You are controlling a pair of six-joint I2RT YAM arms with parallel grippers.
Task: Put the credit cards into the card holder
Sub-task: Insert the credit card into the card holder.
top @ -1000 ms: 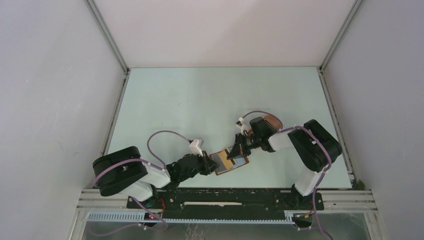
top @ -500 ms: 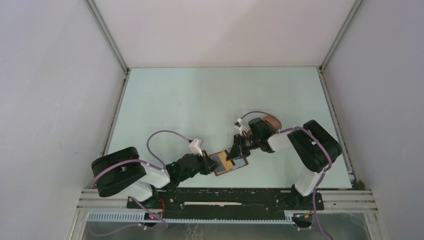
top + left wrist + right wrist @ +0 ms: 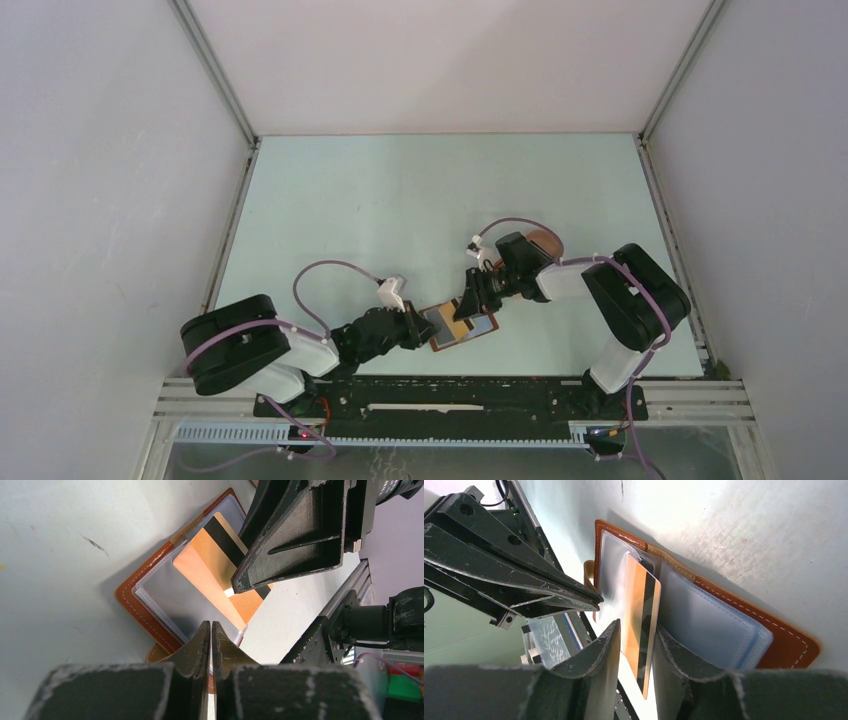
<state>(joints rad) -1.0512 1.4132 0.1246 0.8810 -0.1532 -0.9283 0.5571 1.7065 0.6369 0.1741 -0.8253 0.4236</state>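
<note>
1. Two arms meet low over the near part of the bench (image 3: 400,200). Closest to the bases, the left gripper (image 3: 211,627) has its jaws together at the near rim of the card holder (image 3: 135,605). It seems to be steadying the holder, though I cannot tell whether a sleeve edge is nipped between the tips or only pressed beneath them.
2. Just beyond, the holder lies open on the bench, leather down and clear sleeves up.
3. One orange card (image 3: 641,605) with a black stripe has its leading end tucked into a sleeve near the fold. The rest of it sticks out toward the right arm.
4. Next, the right gripper (image 3: 637,627) straddles that free end with its jaws apart, one on each side of the card. From the wrist view, it does not look clamped.
5. By my judgement, the card is light, stiff and slick. It is best pinched on its flat faces at the trailing end, so the push runs along its length.
6. The sleeve looks soft and could buckle, and the holder looks light enough to slide unless it is held.
7. Farther out, none of the views shows any other cards.
</note>
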